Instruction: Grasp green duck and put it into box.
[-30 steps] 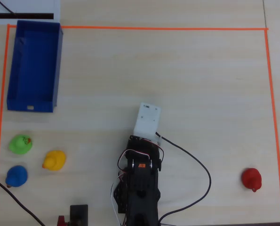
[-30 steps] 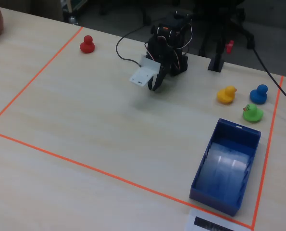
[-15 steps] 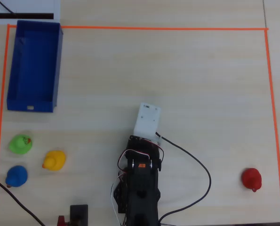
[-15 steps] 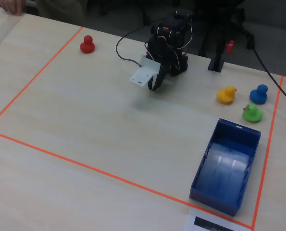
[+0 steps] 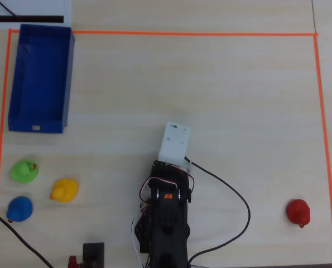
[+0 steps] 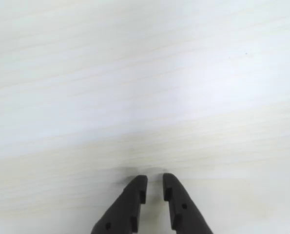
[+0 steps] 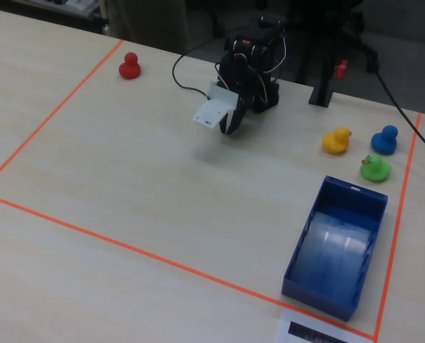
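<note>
Pale wood-grain tabletop [image 5: 221, 89] fills every view, edged by an orange tape border [image 5: 171, 33]. Over bare wood, the black two-finger gripper [image 6: 154, 187] points down with its fingertips nearly together, holding nothing. Well apart from it in the overhead view, the small lime-green rubber duck [image 5: 24, 171] sits at lower left beside a yellow rubber duck [image 5: 64, 190] and a blue rubber duck [image 5: 19, 209]. Just above them lies the long deep-blue plastic box [image 5: 68, 72], while a red rubber duck [image 5: 298, 211] sits far right.
</note>
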Motion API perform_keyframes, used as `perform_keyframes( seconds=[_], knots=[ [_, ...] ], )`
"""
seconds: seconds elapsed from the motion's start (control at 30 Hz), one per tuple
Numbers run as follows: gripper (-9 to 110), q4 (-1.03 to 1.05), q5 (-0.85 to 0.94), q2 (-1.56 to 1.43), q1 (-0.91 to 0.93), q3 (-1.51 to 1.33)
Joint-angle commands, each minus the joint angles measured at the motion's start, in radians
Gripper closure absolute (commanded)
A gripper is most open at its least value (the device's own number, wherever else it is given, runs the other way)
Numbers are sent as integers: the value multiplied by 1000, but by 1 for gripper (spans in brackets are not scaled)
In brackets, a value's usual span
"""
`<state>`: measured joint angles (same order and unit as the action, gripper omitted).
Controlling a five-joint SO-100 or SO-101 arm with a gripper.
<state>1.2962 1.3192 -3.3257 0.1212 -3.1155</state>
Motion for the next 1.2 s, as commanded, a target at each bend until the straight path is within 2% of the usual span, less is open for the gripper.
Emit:
perform_keyframes(
  seconds=[0.0,1.1,1.17],
  knots=[
    [100,15,-8,15,6,5],
    [100,15,-5,15,-15,5],
    [93,15,0,15,-8,5]
  ],
)
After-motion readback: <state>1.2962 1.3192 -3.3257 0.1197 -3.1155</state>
